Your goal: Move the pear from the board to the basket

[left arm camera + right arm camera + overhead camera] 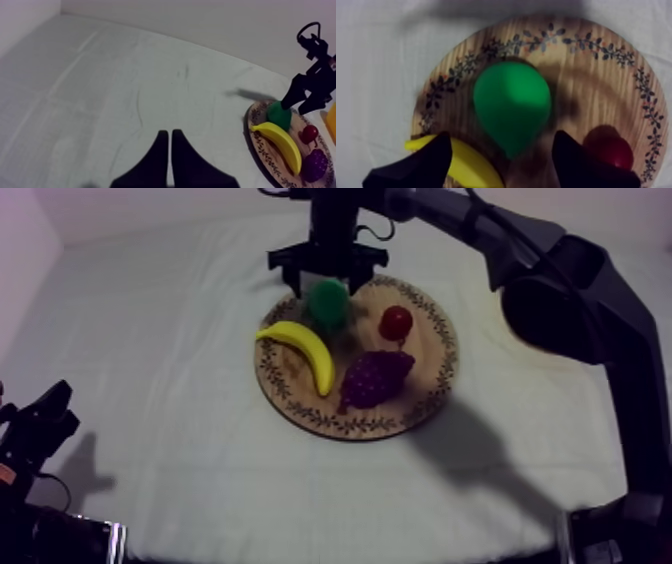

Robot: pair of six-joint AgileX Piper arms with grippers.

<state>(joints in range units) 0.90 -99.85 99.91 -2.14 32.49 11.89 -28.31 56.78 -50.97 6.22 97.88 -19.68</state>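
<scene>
1. Pear (326, 301), top view: sitting on the wooden board (432, 378), just beside the banana (305, 348), near the small red fruit (396, 321) and grapes (375, 378). Hovering over it with right gripper (327, 281), fingers spread wide. Resting left gripper (40, 423) low, well apart.
2. Left wrist view: holding nothing, fingers (161, 155) lying together as a narrow wedge. Glimpsing what is likely the yellow basket (332, 122) just past the board.
3. Right wrist view: framing pear between spread fingers, apparently not touching. Judging approach still under way; closing, lifting and carrying to basket remaining.
</scene>
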